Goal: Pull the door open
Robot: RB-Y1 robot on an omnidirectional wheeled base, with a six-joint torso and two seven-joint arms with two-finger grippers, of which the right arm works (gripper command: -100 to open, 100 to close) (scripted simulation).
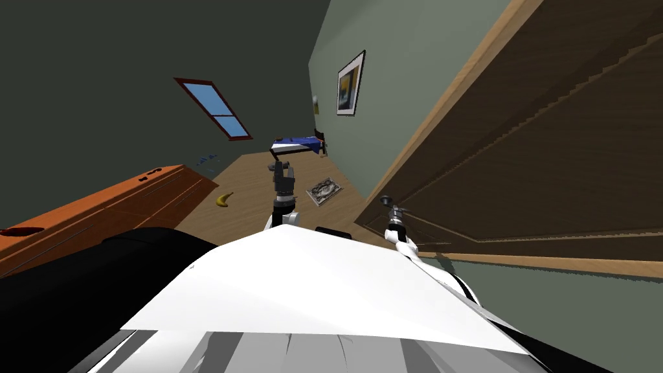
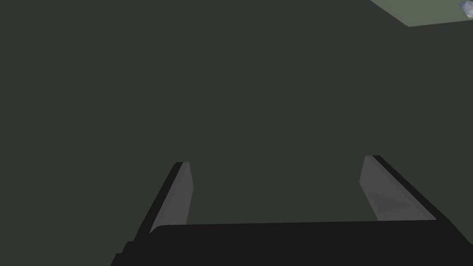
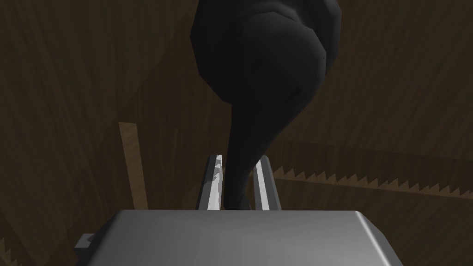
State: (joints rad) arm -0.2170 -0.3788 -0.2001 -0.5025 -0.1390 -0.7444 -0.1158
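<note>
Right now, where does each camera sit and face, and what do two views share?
Head view: on the head, steeply down and forward; dark brown panelled door at right, left gripper raised ahead, right gripper at it.
Left wrist view: on the left hand, facing a wall; own fingers open.
Right wrist view: on the right hand, facing the door; fingers shut on its black bulbous handle.
Shared by head and right wrist: door, right gripper.

place: home, an ordinary room in a house
walls (image 1: pixel 414 52): grey-green, with a framed picture (image 1: pixel 350 84) and a red-framed window (image 1: pixel 213 108)
floor (image 1: pixel 256 178): wood; a banana (image 1: pixel 224 199) and a small patterned mat (image 1: pixel 323 190) lie on it
furniture: orange wooden cabinet (image 1: pixel 110 207); blue-and-white piece (image 1: pixel 296 145) at far end, bed or table unclear
door (image 1: pixel 550 149): dark panelled wood, light wood frame
</note>
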